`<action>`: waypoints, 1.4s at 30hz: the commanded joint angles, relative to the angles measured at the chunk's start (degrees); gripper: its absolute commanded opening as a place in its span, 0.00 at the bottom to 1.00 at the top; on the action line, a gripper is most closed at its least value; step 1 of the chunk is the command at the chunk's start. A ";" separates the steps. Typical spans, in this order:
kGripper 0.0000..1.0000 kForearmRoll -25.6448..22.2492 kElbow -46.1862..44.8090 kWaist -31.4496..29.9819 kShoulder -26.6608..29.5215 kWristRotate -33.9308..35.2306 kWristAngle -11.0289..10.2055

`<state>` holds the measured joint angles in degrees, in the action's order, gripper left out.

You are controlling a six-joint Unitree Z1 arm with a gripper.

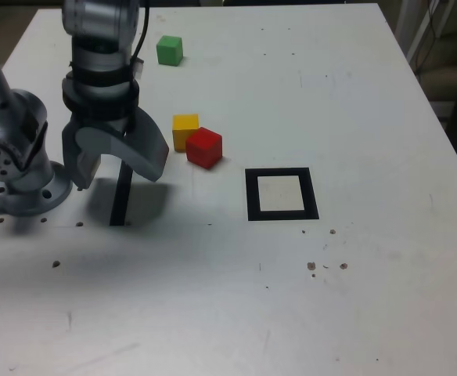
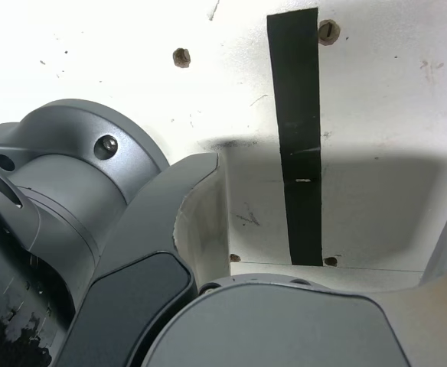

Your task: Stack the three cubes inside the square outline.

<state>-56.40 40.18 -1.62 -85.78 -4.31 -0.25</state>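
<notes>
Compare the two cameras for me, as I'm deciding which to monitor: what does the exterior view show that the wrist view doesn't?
Exterior view only: red cube, yellow cube, green cube, square outline.
Wrist view only: a close look at the bolt in the arm's base.
Both: the open gripper, black strip, arm's base.

I take this for a lab or workshop test bench: beside my arm's round metal base (image 1: 29, 188) lies a scuffed white tabletop (image 1: 369, 274), pitted with small holes near that base, with a black strip (image 1: 122, 196) taped just beside it and a black square outline (image 1: 282, 194) farther off from it across the board
</notes>
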 commanded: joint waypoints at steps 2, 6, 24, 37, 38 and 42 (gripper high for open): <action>0.99 0.06 -0.10 -0.05 -0.20 0.09 -0.08; 0.99 0.06 -0.10 -0.05 -0.24 0.09 -0.08; 0.99 -0.31 0.53 -0.05 -0.47 0.09 0.01; 0.99 -8.13 9.04 -0.05 -3.46 2.42 -0.74; 0.99 -8.69 10.09 -0.05 -3.82 2.81 -0.77; 0.99 -9.00 13.36 -0.05 -5.31 4.54 -0.23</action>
<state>-65.38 52.77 -1.62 -90.27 -0.24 -0.82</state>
